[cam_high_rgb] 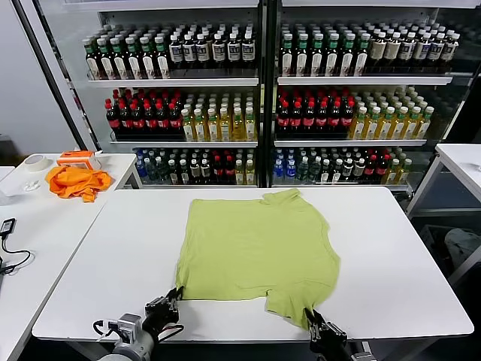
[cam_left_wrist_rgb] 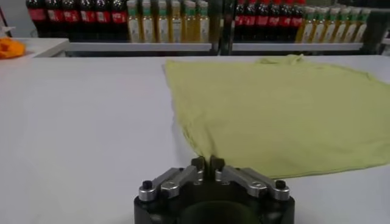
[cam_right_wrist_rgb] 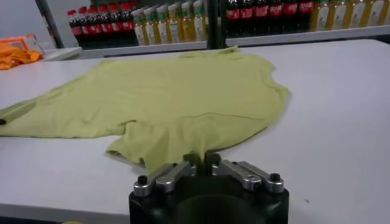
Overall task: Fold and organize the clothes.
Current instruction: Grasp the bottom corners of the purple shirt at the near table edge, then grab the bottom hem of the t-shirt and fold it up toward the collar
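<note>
The lime-green shirt (cam_high_rgb: 258, 252) lies flat at the middle of the white worktop (cam_high_rgb: 398, 248). The left tool (cam_high_rgb: 174, 296), at 7 o'clock of it, is pinched shut on its near corner; the right tool (cam_high_rgb: 313, 319), at 5 o'clock, is pinched shut on the sleeve edge

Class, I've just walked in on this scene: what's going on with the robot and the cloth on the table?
A two-armed robot is working on a lime-green shirt spread flat on a white table. The left gripper is pinched shut on the shirt's near corner at the table's front edge. The right gripper is shut on the edge of the near sleeve. No fold is made yet. An orange cloth lies apart on a side table, and shelves of bottles stand behind.
</note>
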Robot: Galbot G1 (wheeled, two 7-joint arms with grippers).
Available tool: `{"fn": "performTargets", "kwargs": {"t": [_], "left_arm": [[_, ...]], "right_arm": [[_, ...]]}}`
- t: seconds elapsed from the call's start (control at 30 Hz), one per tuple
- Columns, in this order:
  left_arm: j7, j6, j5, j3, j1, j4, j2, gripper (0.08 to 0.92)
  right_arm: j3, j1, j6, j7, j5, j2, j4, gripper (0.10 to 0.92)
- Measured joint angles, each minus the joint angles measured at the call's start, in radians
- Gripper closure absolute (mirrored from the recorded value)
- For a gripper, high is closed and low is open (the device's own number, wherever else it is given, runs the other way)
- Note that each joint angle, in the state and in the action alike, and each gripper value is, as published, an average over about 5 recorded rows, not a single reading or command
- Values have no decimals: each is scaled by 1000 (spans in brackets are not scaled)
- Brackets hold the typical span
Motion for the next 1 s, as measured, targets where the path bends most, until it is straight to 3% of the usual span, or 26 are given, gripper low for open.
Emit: {"fn": "performTargets", "kwargs": {"t": [0.3,0.7,1.0], "left_arm": [[0,-10,-25,-28,45,-55,23,916],[-23,-3,-102,-126,218,-254,83,916],[-43,5,-167,-197,302,-357,126,916]], "right_arm": [[56,-91,-23,2,-15,-30,119,920],[123,-271,-58,14,-69,-48,293,920],[116,-200,-128,40,-38,-46,316,920]]}}
